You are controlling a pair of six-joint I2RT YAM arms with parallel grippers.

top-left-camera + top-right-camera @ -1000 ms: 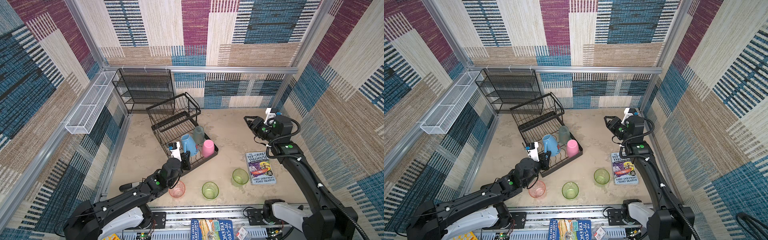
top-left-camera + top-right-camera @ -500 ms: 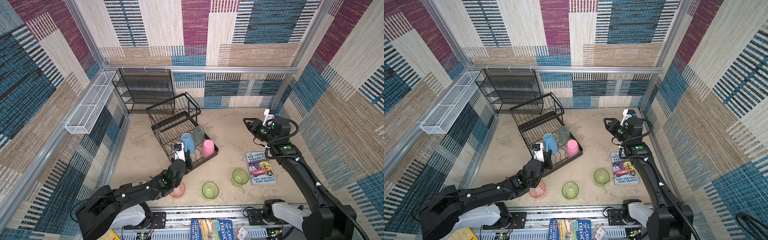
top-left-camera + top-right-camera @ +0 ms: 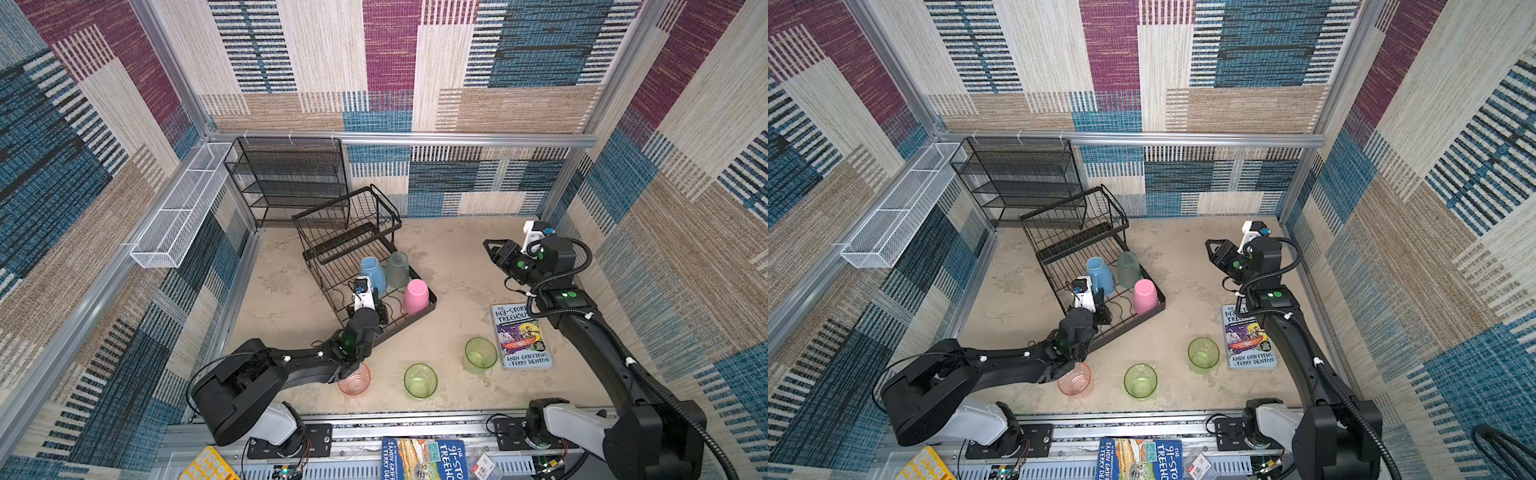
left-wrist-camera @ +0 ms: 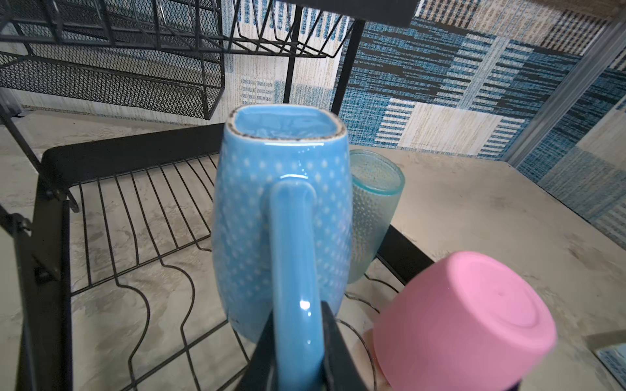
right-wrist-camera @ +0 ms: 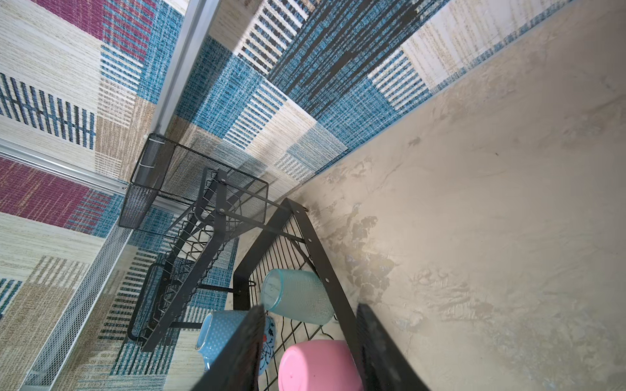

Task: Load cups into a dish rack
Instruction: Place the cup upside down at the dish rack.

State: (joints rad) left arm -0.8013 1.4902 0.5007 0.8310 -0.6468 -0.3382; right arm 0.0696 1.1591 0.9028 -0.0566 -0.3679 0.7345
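My left gripper [image 4: 296, 325] is shut on the handle of the blue mug [image 4: 281, 210], which is held upside down just above the lower tray of the dish rack [image 3: 405, 322]. In the tray are the upturned grey-teal cup [image 3: 397, 270] and the opaque pink cup [image 3: 415, 296]. On the table in front of the rack stand a translucent pink cup [image 3: 354, 379], partly under my left arm, and two green cups [image 3: 420, 381] [image 3: 481, 353]. My right gripper [image 3: 490, 249] hovers open and empty to the right of the rack.
A book [image 3: 521, 336] lies on the table under my right arm. A black mesh shelf unit [image 3: 291, 178] stands at the back left, behind the rack. A white mesh trough [image 3: 178, 208] hangs on the left wall. More books [image 3: 424, 459] lie at the front edge.
My left arm has reached further over the rack, carrying the blue mug a little further over the lower tray. The right arm has barely moved.
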